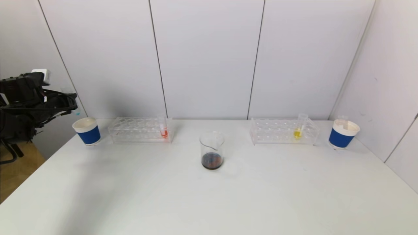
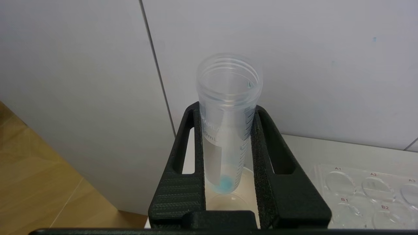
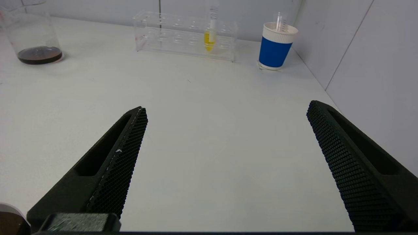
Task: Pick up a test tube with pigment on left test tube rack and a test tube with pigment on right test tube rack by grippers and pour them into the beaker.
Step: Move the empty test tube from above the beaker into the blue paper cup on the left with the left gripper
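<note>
My left gripper (image 2: 225, 109) is shut on a clear test tube (image 2: 228, 98) with only a blue trace at its tip. It hangs upright over the left blue paper cup (image 1: 87, 131), at the table's far left (image 1: 67, 101). The left test tube rack (image 1: 140, 130) holds a tube with red pigment (image 1: 164, 131). The right test tube rack (image 1: 283, 131) holds a tube with yellow pigment (image 1: 297, 131). Between the racks stands the beaker (image 1: 212, 150) with dark liquid in its bottom. My right gripper (image 3: 227, 109) is open over bare table, out of the head view.
A second blue paper cup (image 1: 343, 133) with an empty tube in it stands right of the right rack. Walls close off the back and the right side. The table edge runs just left of the left cup, with wooden floor (image 1: 16, 166) beyond.
</note>
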Robot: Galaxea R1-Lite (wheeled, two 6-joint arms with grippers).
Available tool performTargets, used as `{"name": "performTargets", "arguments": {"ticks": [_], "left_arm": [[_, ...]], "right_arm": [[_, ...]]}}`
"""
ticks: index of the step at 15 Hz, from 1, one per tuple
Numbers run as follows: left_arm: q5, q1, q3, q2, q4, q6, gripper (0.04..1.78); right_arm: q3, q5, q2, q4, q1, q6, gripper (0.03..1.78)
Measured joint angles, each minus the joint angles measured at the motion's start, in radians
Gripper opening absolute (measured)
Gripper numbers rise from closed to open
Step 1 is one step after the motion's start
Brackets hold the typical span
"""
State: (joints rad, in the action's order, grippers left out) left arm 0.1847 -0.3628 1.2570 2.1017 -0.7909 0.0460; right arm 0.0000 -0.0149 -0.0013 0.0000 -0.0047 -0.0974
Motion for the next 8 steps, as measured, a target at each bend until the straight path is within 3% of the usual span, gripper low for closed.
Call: {"name": "performTargets", "arguments": {"ticks": [8], "left_arm": [[0.005,0.009,-0.049,0.013,-0.035,0.003,0.44]], "right_arm": [[0.000,0.000,0.000,0.000,0.000,0.000,1.77]]}}
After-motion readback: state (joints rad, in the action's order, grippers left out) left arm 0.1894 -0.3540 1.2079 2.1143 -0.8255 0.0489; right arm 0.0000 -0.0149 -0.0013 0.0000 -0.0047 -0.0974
